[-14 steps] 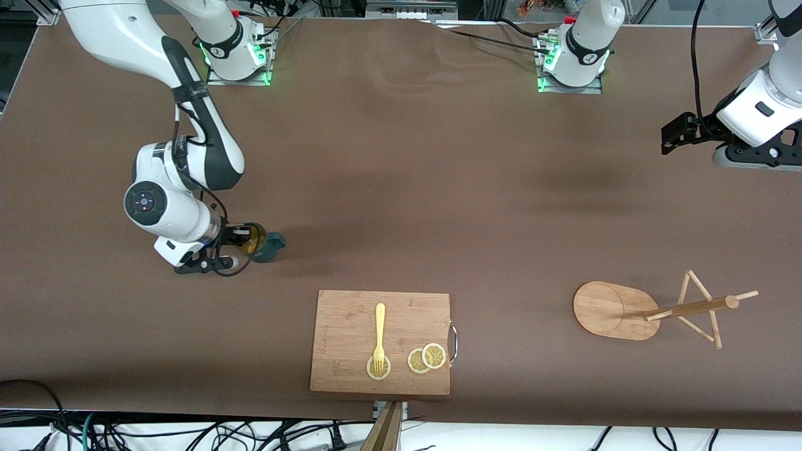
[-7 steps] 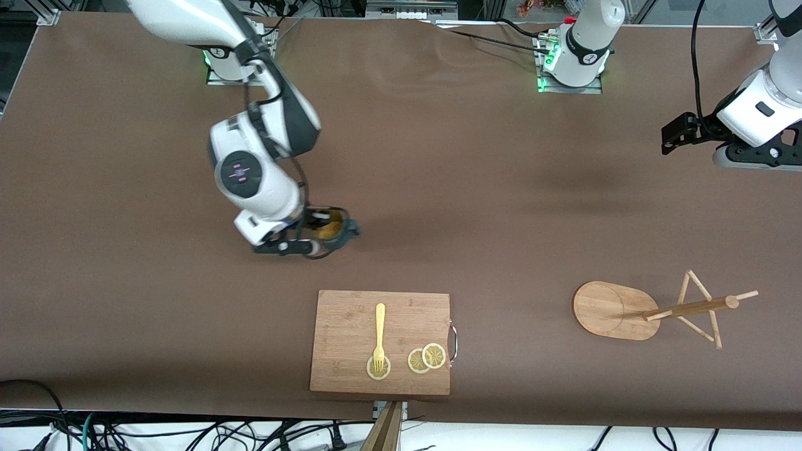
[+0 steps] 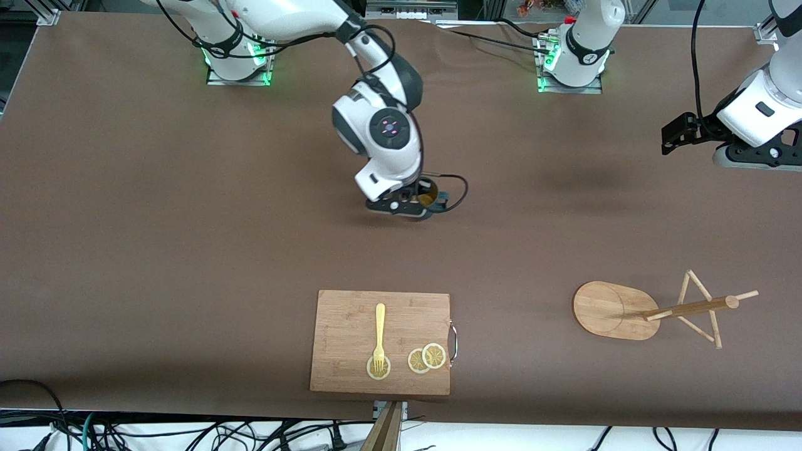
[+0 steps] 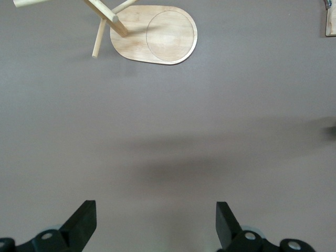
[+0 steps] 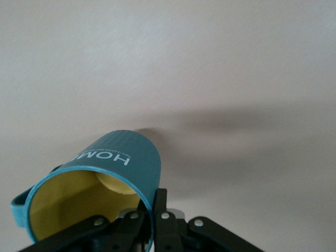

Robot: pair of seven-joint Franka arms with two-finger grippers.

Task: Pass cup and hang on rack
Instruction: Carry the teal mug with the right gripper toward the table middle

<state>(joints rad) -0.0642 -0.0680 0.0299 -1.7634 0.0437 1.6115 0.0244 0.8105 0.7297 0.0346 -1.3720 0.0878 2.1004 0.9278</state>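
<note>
- Right tool [image 3: 418,204]: up over the bare middle of the desk [image 3: 125,188], well apart from the cutting board [image 3: 351,319] and toward the robots' bases from it; clamped tight on the wall of the cup [image 3: 431,200], one finger inside the mouth, one outside, as seen in the right wrist view [image 5: 152,220].
- Cup: dark teal outside, mustard-yellow inside, carried clear of the desk in the right tool; tipped on its side in the right wrist view [image 5: 100,184], mouth toward the camera, white lettering on the outer wall, small handle sticking out at the rim.
- Cutting board: rectangular, wooden, flat on the desk close to the front-camera edge, metal handle [image 3: 454,341] at the end facing the rack.
- On the cutting board: yellow fork [image 3: 379,335] lying crosswise, tines resting on one lemon slice [image 3: 378,368]; two more lemon slices [image 3: 427,358] overlapping just beside it, toward the metal handle.
- Rack [image 3: 617,310]: light bamboo, oval base on the desk, well apart from the cutting board toward the left arm's end; central post with thin pegs; also visible in the left wrist view [image 4: 157,34].
- Left tool [image 3: 673,134]: waiting high over the desk near the left arm's end, well apart from the cutting board; fingers [image 4: 81,223] spread wide, nothing between them, only bare desk below.
</note>
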